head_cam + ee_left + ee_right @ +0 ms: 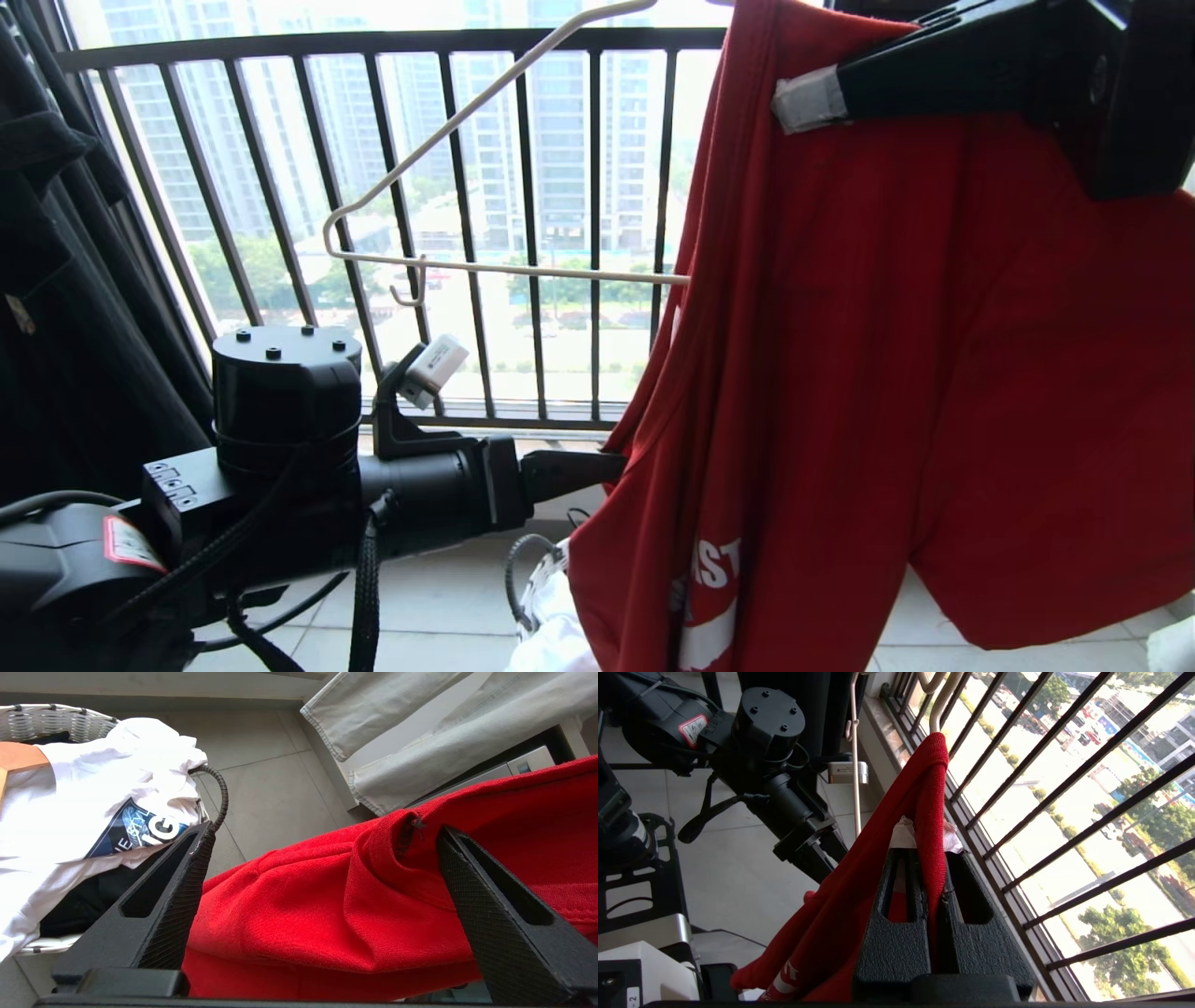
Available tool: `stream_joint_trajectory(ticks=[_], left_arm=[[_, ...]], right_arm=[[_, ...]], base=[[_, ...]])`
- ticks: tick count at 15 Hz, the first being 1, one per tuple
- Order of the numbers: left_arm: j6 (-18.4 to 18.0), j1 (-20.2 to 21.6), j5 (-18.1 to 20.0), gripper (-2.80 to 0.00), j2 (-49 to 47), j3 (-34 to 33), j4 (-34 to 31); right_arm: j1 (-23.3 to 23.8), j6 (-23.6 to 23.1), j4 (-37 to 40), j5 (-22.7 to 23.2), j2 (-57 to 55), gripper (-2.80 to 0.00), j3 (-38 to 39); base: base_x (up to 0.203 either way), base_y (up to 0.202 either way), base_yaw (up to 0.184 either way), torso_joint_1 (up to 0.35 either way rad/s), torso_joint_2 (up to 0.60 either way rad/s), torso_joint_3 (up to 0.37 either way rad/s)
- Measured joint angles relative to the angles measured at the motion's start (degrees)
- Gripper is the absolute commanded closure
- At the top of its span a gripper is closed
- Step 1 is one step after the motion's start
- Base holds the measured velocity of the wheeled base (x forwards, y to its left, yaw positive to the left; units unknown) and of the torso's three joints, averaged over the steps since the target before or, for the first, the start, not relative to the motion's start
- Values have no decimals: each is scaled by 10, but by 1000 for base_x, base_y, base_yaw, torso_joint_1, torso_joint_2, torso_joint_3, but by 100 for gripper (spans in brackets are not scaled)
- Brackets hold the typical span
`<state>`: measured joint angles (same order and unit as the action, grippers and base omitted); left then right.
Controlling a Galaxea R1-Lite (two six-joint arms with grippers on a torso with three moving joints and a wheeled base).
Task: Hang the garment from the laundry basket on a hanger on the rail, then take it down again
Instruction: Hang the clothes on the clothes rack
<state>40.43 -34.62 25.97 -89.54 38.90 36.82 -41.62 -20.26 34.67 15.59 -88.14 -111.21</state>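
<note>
- Red short-sleeved T-shirt with white lettering hangs before the dark window railing, one side draped over the thin off-white wire hanger, whose other shoulder stands bare.
- Our right gripper pinches the shirt's upper edge, jaws clamped tight on the cloth.
- Our left gripper stands wide apart, with a red fold lying between its fingers and nothing gripped.
- We judge the step to be spreading the shirt over the bare shoulder: close the left on the loose edge and draw it across gently.
- Round white-rimmed laundry basket sits below with a white printed shirt.
</note>
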Motion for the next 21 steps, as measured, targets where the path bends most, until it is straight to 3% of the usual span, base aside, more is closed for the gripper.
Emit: stream_joint_trajectory(ticks=[9, 10, 11, 21], left_arm=[[-10, 0, -22, -280, -43, 10, 26], [-11, 0, -29, -96, -48, 9, 35], [-10, 0, -31, 0, -51, 9, 36], [-11, 9, -34, 0, -46, 8, 38]], right_arm=[[-24, 0, 2, 0, 6, 0, 0], [-24, 0, 2, 0, 6, 0, 0], [-24, 0, 2, 0, 7, 0, 0], [-23, 0, 3, -3, 9, 0, 0]], base=[[0, 0, 0, 0, 0, 0], [0, 0, 0, 0, 0, 0], [0, 0, 0, 0, 0, 0], [0, 0, 0, 0, 0, 0]])
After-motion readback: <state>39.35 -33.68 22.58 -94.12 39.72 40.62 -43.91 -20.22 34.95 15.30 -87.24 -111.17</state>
